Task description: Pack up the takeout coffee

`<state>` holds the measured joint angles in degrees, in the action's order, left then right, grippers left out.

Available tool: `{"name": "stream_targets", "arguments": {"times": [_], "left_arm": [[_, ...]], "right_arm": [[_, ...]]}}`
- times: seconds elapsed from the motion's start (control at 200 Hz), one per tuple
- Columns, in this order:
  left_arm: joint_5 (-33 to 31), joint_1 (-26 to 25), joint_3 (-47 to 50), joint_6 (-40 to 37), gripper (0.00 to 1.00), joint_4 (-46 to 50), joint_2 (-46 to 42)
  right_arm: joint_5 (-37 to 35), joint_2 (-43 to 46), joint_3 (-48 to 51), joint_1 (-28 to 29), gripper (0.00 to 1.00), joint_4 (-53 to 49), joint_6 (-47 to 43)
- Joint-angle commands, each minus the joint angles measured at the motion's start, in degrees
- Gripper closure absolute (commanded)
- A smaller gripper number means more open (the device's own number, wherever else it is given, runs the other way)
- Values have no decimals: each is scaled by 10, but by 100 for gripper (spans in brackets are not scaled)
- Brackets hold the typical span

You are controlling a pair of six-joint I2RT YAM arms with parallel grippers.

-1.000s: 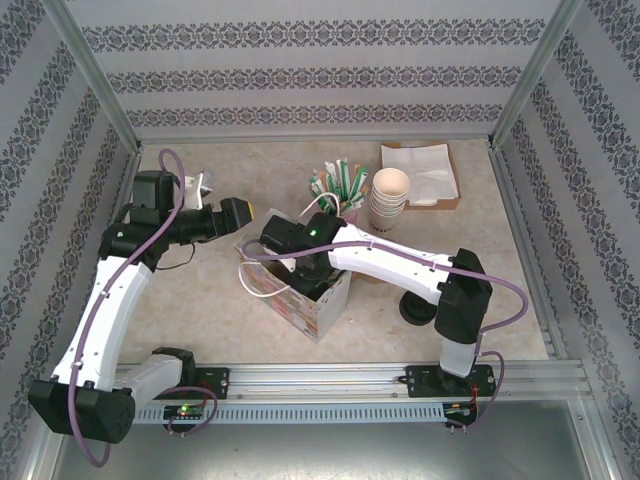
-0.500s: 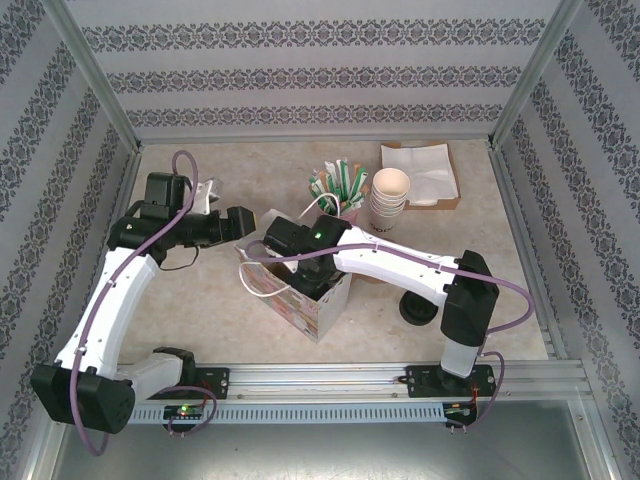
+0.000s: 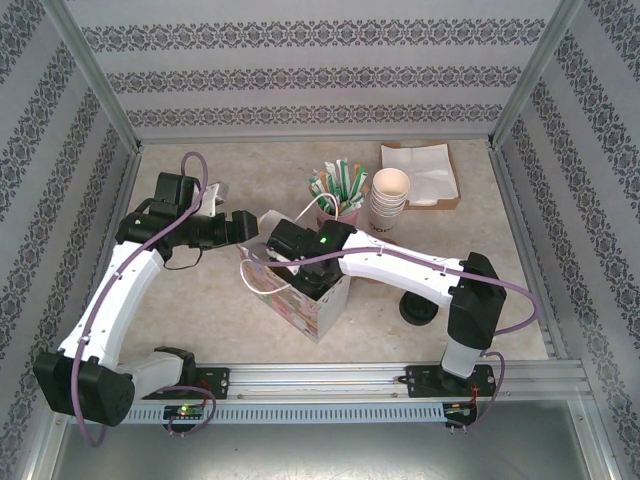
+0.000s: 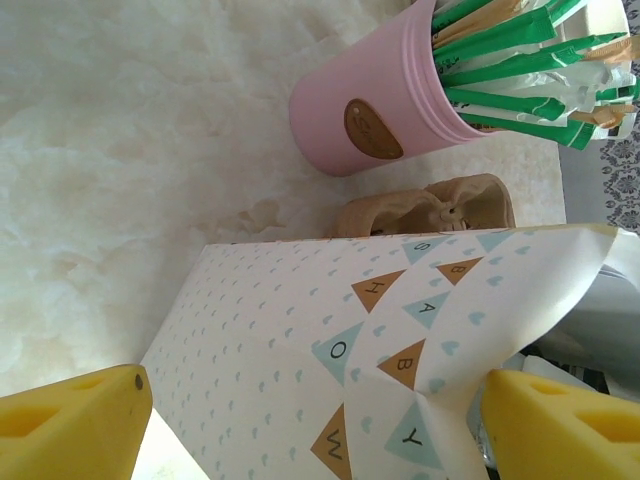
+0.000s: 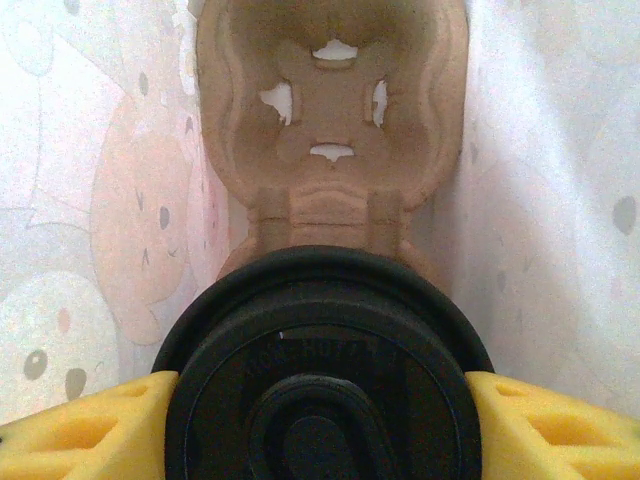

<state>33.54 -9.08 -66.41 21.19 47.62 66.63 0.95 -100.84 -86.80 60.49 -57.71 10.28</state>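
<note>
The takeout coffee shows its round black lid from above, and my right gripper is shut on it, a yellow finger on each side. It hangs inside the patterned paper bag, over a brown pulp carrier whose hole beyond the lid is empty. The cup's body is hidden under the lid. My left gripper is open at the bag's left side, with the bag's printed wall lying between its fingers.
A pink cup of green and tan stir sticks stands just behind the bag. A stack of lidless cream cups and a napkin box sit at the back right. A loose black lid lies by the right arm.
My left arm has lowered its gripper a little at the bag's left side. The right gripper has stayed in the bag with the coffee.
</note>
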Motion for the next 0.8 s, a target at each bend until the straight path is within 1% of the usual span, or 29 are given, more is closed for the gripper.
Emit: {"name": "stream_targets", "arguments": {"times": [0.0,0.265,0.675,0.794], "left_arm": [[-21,-11,-19,-11,14,24,4],[-34,-22,-27,-7,14,29,9],[-50,-30,-35,-2,15,32,10],[-53,-34,-36,1,15,33,12]], "right_arm": [[59,-54,60,7,45,-63,-9],[63,-69,82,13,46,-75,-13],[131,-73,139,11,46,-13,7],[131,-72,155,7,46,-3,14]]}}
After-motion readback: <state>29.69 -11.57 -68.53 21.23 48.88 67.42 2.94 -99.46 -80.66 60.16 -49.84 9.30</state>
